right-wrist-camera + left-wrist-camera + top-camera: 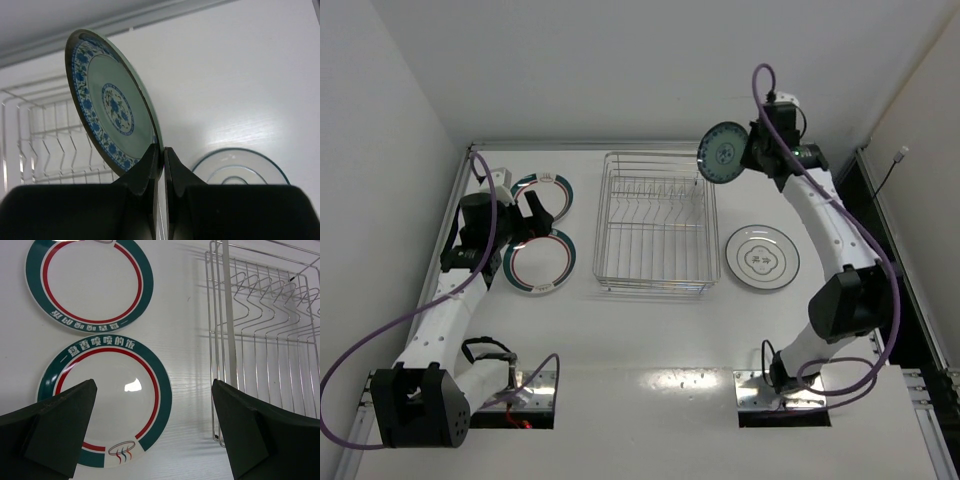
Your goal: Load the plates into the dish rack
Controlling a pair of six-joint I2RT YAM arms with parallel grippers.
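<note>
My right gripper (748,152) is shut on the rim of the small dark teal patterned plate (722,153) and holds it on edge in the air above the back right corner of the silver wire dish rack (656,222). In the right wrist view the plate (111,107) stands tilted between my closed fingers (162,156). Two white plates with teal rims (541,194) (539,262) lie flat left of the rack. My left gripper (532,218) is open and empty above them; the near one (106,395) shows between its fingers. The larger white plate (762,257) lies flat right of the rack.
The rack (270,335) holds no plates and shows a row of upright prongs. White walls close in the table at the back and both sides. A black frame (885,215) runs along the right edge.
</note>
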